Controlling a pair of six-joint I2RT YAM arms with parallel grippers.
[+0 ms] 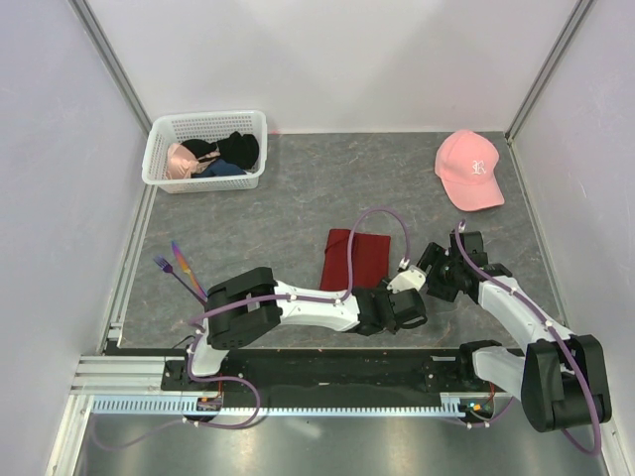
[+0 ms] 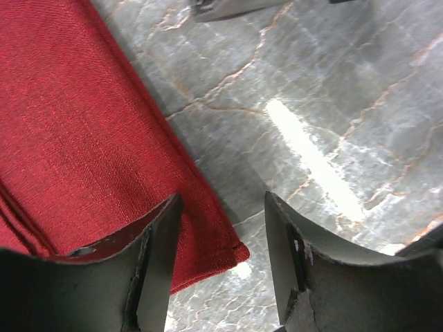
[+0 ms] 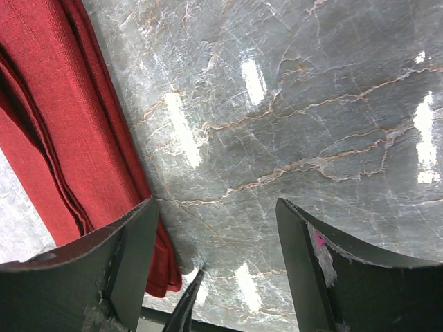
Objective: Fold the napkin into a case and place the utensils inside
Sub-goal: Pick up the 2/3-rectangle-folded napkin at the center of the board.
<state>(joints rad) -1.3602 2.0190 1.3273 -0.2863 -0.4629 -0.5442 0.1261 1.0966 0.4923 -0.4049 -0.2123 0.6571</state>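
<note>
Because the dark red napkin (image 1: 355,259) is thin woven cloth folded into loose layers, I judge it light, limp and apt to slide on the glossy counter (image 1: 298,198), best pinched at a corner with every layer caught. It lies flat mid-counter, its right edge just beside both hands: the left hand (image 2: 221,207) is closing over the near corner, the right hand (image 3: 216,211) open and empty beside the edge. Only the pink cap (image 1: 468,169) bears writing, a white letter resembling R.
</note>
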